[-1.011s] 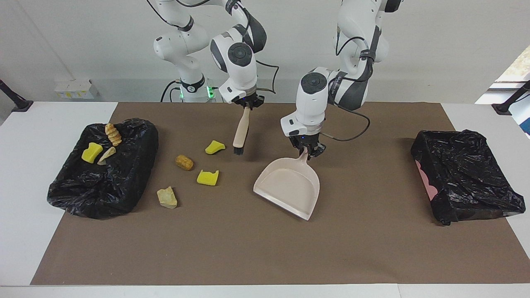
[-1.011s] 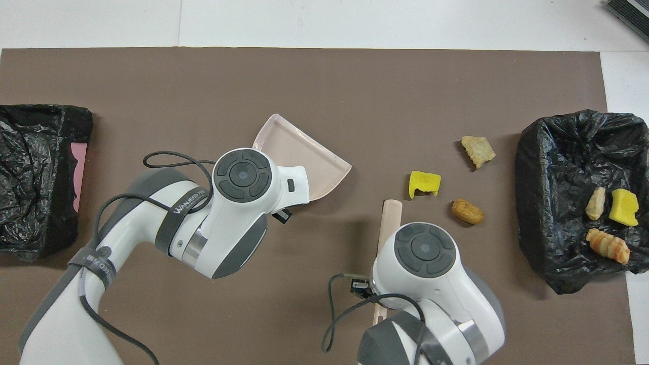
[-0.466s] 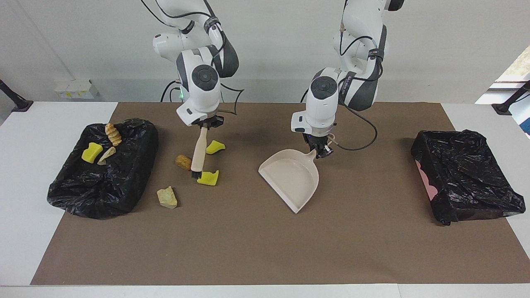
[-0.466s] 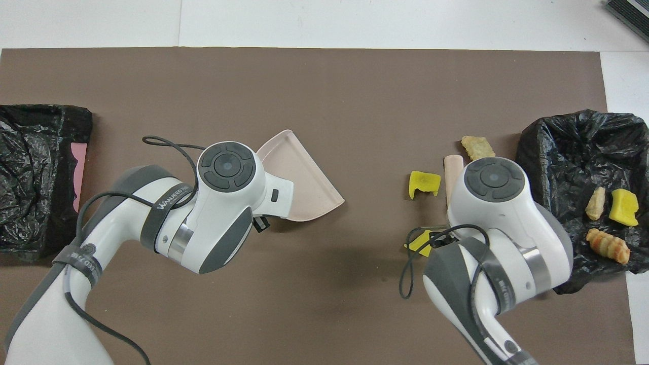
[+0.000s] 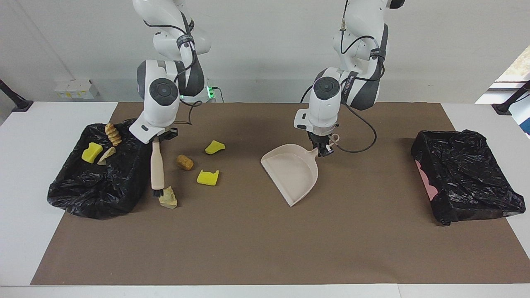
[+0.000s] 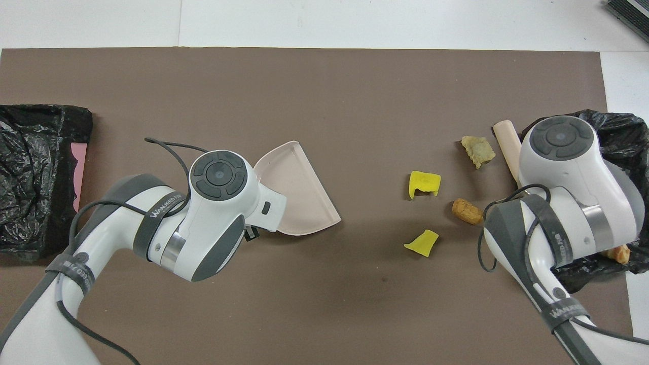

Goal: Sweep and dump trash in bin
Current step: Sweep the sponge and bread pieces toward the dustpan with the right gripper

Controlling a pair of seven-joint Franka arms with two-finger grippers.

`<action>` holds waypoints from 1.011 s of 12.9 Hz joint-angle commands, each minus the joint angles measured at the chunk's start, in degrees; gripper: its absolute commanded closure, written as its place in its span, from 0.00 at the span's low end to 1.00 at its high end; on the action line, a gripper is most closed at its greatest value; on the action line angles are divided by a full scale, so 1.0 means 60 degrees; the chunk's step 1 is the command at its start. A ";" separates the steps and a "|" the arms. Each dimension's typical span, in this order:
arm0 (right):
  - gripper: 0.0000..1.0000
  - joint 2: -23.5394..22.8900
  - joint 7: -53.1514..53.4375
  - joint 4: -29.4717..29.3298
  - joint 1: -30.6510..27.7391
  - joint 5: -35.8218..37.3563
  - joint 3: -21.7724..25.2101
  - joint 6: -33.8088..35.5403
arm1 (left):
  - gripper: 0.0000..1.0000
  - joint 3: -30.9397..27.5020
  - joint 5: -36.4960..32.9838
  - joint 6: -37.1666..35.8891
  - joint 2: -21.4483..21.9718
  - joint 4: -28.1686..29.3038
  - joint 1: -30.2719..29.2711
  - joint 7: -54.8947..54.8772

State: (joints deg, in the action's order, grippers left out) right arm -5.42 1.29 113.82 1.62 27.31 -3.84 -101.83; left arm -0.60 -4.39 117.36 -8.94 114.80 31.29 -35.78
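Right tool clamped on the handle of the beige brush, raised over the brown mat beside the black-bagged bin at the right arm's end of the worktop; bristles down, touching or just beside the tan lump, contact not resolvable. Left tool clamped on the handle of the beige dustpan, mouth tilted down toward the mat at mid-worktop. Loose trash on the mat between brush and dustpan: orange-brown lump, yellow sponge piece nearer the robots, second yellow sponge farther from them. Three more pieces on the bin's bag: yellow sponge chunk, pale wedge, twisted bread lump. Second black-bagged bin at the left arm's end.
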 commanded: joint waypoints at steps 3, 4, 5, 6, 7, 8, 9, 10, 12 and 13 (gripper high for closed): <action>1.00 -0.1380 -0.0230 -0.0924 0.0023 0.1000 -0.0122 -0.0050 | 1.00 0.0057 -0.0570 0.0420 0.0610 0.0876 0.0102 -0.1157; 1.00 -0.1469 -0.0172 -0.0895 0.0110 0.0913 -0.0137 -0.0035 | 1.00 0.0071 -0.0659 0.0580 0.0755 0.1153 0.0175 -0.1157; 1.00 -0.1571 -0.0056 -0.0865 0.0140 0.0854 -0.0166 -0.0050 | 1.00 0.0057 -0.0747 0.0770 0.0931 0.1460 0.0394 -0.1142; 1.00 -0.1645 0.0091 -0.0821 0.0170 0.0839 -0.0195 -0.0050 | 1.00 0.0057 -0.0864 0.0844 0.0991 0.1608 0.0410 -0.1113; 1.00 -0.1645 0.0150 -0.0792 0.0315 0.0679 -0.0195 -0.0064 | 1.00 0.0057 -0.0880 0.0845 0.1049 0.1639 0.0410 -0.1084; 1.00 -0.1645 0.0151 -0.0777 0.0418 0.0257 -0.0195 -0.0050 | 1.00 0.0057 -0.0894 0.0903 0.1035 0.1668 0.0425 -0.1083; 1.00 -0.1602 0.0151 -0.0690 0.0506 -0.0066 -0.0195 -0.0050 | 1.00 0.0057 -0.1083 0.0918 0.1050 0.1683 0.0425 -0.1069; 1.00 -0.1558 0.0165 -0.0602 0.0565 -0.0447 -0.0195 -0.0050 | 1.00 0.0057 -0.1157 0.0904 0.1064 0.1741 0.0425 -0.1069; 1.00 -0.1514 0.0369 -0.0543 0.0930 -0.1180 -0.0195 -0.0021 | 1.00 0.0071 -0.1158 0.0933 0.1094 0.1785 0.0410 -0.1039; 1.00 -0.1499 0.0617 -0.0528 0.1120 -0.1589 -0.0195 -0.0020 | 1.00 0.0071 -0.1158 0.0962 0.1152 0.1872 0.0410 -0.1039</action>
State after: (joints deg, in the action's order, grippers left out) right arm -15.22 2.57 109.75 7.13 21.32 -4.64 -102.05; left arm 0.16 -9.99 121.88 -4.48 122.77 33.24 -41.60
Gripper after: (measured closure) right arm 0.744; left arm 0.687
